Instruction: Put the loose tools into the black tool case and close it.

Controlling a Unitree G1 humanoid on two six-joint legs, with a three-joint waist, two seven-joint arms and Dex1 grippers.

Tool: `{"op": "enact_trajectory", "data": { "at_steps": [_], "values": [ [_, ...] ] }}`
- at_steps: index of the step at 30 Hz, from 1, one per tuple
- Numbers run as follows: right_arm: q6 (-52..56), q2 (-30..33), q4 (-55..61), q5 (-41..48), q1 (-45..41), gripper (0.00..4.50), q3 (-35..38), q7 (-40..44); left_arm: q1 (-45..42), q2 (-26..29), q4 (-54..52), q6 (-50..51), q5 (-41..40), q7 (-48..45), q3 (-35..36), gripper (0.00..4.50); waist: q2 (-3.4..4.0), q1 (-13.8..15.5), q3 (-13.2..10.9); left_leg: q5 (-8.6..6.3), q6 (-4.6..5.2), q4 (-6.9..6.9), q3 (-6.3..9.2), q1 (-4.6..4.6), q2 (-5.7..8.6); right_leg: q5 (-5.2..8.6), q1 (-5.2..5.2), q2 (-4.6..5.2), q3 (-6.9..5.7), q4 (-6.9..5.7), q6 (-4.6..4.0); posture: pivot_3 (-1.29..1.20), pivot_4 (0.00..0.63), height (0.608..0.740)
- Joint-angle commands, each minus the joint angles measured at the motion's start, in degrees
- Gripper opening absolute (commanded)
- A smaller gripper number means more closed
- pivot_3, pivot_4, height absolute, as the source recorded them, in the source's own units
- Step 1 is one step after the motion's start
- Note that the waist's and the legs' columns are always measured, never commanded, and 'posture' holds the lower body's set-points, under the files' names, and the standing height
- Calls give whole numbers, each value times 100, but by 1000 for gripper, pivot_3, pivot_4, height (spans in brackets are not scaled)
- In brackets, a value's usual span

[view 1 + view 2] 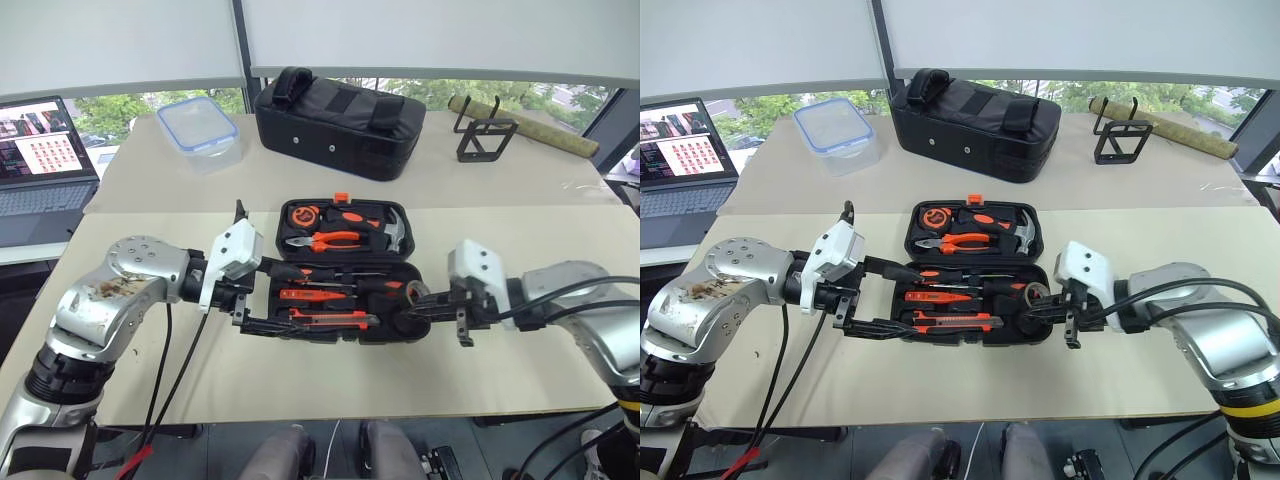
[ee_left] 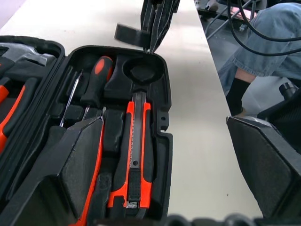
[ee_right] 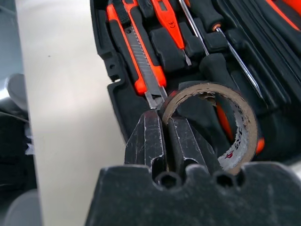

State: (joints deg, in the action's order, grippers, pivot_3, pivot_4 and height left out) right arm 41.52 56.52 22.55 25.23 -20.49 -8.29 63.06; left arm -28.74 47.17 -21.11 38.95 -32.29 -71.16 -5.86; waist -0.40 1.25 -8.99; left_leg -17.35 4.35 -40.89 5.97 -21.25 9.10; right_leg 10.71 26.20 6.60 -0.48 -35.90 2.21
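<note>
The black tool case point(image 1: 345, 338) lies open in the middle of the near table. In its near half lie two black-and-orange screwdrivers point(image 1: 325, 272), a slim orange screwdriver point(image 1: 312, 296) and the orange-black utility knife point(image 1: 325, 319). My right gripper point(image 3: 164, 117) is shut on the rim of the small grey tape roll point(image 3: 235, 127), holding it just over the case's right end point(image 1: 416, 291), above an unfilled round slot point(image 2: 143, 70). At the case's left end my left gripper point(image 1: 275, 298) is wide open, with one finger point(image 2: 70, 165) over the tools and the other outside the front wall.
The opened lid half holds orange-handled pliers point(image 1: 325, 240), a hammer point(image 1: 392, 232) and an orange tape measure point(image 1: 300, 214). On the far table are a black fabric bag point(image 1: 338, 122), a clear lidded box point(image 1: 198, 128), a wire stand point(image 1: 485, 138) and a laptop point(image 1: 40, 165). A person's leg point(image 2: 254, 37) shows beyond the table's end.
</note>
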Motion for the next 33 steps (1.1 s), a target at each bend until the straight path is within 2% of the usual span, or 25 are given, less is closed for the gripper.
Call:
{"op": "enact_trajectory", "data": {
  "at_steps": [1, 6, 8, 14, 15, 17, 19, 20, 23, 26, 27, 29, 31, 33],
  "values": [
    [-242, 77, 23, -240, -22, 8, -108, 77, -113, 93, 29, -124, 12, -54, 75, 4500, 0, -4, 0, 0, 1, 0, 0, 0, 0, 0, 0, 0, 0, 0, 0, 0, 150, 716],
    [-109, -48, 154, -159, -42, 8, -195, 109, -133, 85, 58, -141, 51, -60, 79, 4500, 0, -16, 0, 0, 0, 0, 0, 0, -2, 0, 0, -1, 0, 0, 0, 0, 150, 716],
    [-102, -66, 191, -180, -17, 790, -260, 102, -149, 81, 61, -136, 58, -49, 78, 4500, 0, -16, 0, 0, 0, 0, 0, 0, -2, 0, 0, -2, 0, 0, 0, 0, 150, 716],
    [24, 176, 432, 54, 134, 2619, 21, 239, -238, 68, 239, -196, 134, -50, 62, 4500, 0, -1, 0, 0, 0, 0, 1, -1, -1, 0, 0, -2, -2, 0, 0, 0, 150, 716],
    [40, 239, 482, 101, 169, 3172, 97, 275, -249, 59, 264, -203, 145, -39, 57, 4500, 0, -1, 0, 0, 0, 0, 1, -1, -1, 0, 0, -2, -2, 0, 0, 0, 150, 716],
    [93, 342, 540, 209, 201, 3660, 295, 308, -256, 54, 306, -209, 174, -5, 48, 4500, 0, 0, 0, 0, 0, 0, 1, -1, -1, 0, 0, -2, -2, 1, 0, 0, 150, 716],
    [223, 375, 464, 409, 136, 4408, 634, 248, -223, 78, 395, -231, 275, 62, 42, 4500, 0, -3, 0, 0, 0, 0, 1, -1, -2, 0, 0, -2, -3, 1, 0, 0, 150, 716],
    [314, 366, 394, 513, 84, 4484, 801, 209, -199, 88, 463, -266, 350, 104, 43, 4500, 0, -2, 0, 0, 0, 0, 1, -1, -2, 0, -1, -2, -2, 1, 0, 0, 150, 716],
    [610, 317, -24, 759, -64, 4484, 1302, 42, -68, 127, 862, -438, 652, 289, 102, 4500, 0, -3, 0, 0, 1, 0, 1, -1, -2, 0, -1, -2, -1, 2, 0, 0, 150, 716],
    [586, 311, -557, 749, -75, 3616, 1564, -50, 19, 107, 1386, -625, 968, 599, 195, 3736, 0, -2, 0, 1, 2, 3, 1, 0, -2, 0, 0, -3, -1, 1, -1, 0, 150, 716],
    [523, 302, -713, 691, -70, 3363, 1577, -86, 30, 95, 1526, -670, 1037, 673, 220, 3357, 0, -3, 0, 1, 2, 4, 1, 0, -2, 0, 0, -3, -1, 1, -1, 0, 150, 716],
    [240, 221, -1135, 411, -92, 2720, 1445, -205, 35, 69, 1783, -720, 1171, 813, 222, 2693, -1, -6, 0, 2, 4, 4, 1, 0, -2, 0, 1, -3, -1, 1, -1, 0, 150, 716],
    [3, 113, -1461, 177, -150, 1898, 1246, -274, 20, 43, 1976, -805, 1312, 877, 140, 1808, -1, -4, 0, 2, 4, 3, 0, -1, -1, 0, 1, -2, -2, 1, 0, 0, 150, 716],
    [-320, -39, -1757, -111, -257, 1314, 952, -260, -24, -49, 2184, -963, 1491, 923, -8, 1230, 0, -10, 0, 2, 4, 3, 0, -1, 0, 0, 1, 0, -1, 0, 0, 0, 150, 716]
  ]
}}
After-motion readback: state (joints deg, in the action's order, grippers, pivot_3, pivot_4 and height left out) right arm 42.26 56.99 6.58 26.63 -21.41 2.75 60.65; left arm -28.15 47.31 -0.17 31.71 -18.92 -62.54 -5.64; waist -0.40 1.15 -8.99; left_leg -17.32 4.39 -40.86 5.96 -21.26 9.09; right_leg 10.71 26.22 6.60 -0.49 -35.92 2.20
